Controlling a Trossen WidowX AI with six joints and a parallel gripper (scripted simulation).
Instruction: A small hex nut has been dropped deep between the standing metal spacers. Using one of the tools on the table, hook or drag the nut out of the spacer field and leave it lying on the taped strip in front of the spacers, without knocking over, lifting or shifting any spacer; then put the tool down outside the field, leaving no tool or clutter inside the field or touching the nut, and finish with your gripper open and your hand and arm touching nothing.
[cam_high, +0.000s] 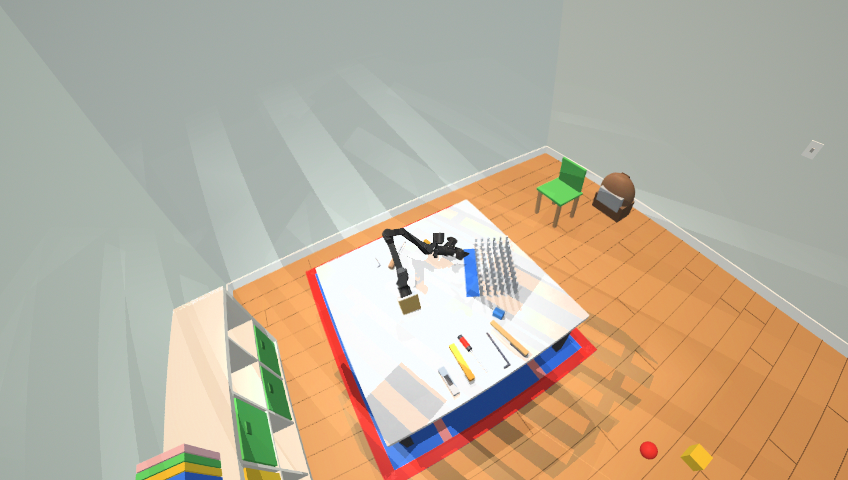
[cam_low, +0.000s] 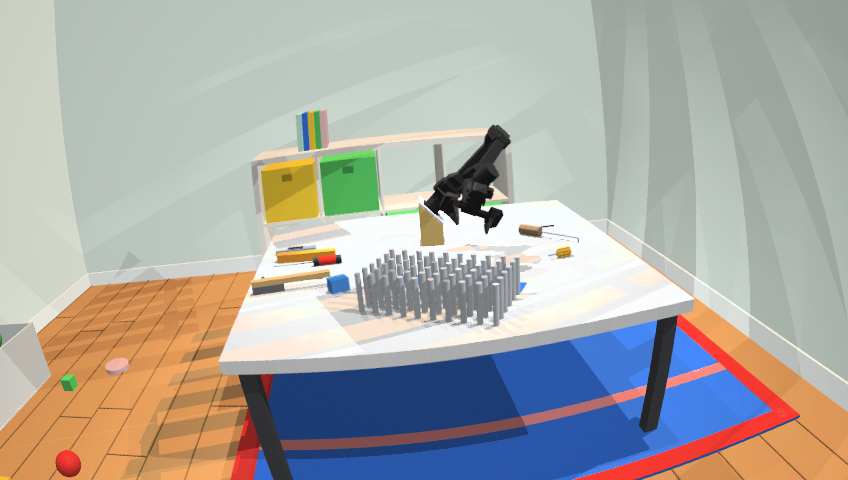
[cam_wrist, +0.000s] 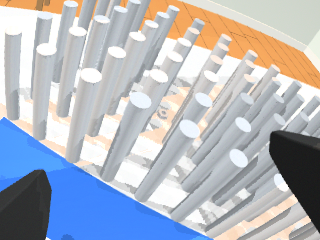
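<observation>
Standing grey metal spacers (cam_high: 497, 267) (cam_low: 432, 297) (cam_wrist: 82, 120) form a dense, upright field. The blue taped strip (cam_high: 471, 273) (cam_low: 523, 287) (cam_wrist: 75, 200) lies along its front. A small grey ring-like shape, seemingly the nut (cam_wrist: 162, 113), lies among the spacers in the wrist view. My gripper (cam_high: 466, 254) (cam_low: 473, 225) (cam_wrist: 162, 163) is open and empty, above the table near the strip. A brown-handled tool (cam_high: 391, 263) (cam_low: 530, 230) with a thin bent rod lies on the arm's far side. A black rod with a bent end (cam_high: 498, 350) lies among other tools.
A small yellow-handled tool (cam_high: 426, 242) (cam_low: 563, 252) lies near the arm. A blue block (cam_high: 498, 312) (cam_low: 338, 283), a wooden-handled tool (cam_high: 505, 334) (cam_low: 291, 278), a red-handled screwdriver (cam_high: 464, 343) (cam_low: 327, 259), and a yellow bar (cam_high: 461, 361) (cam_low: 303, 255) lie beyond the field's other end.
</observation>
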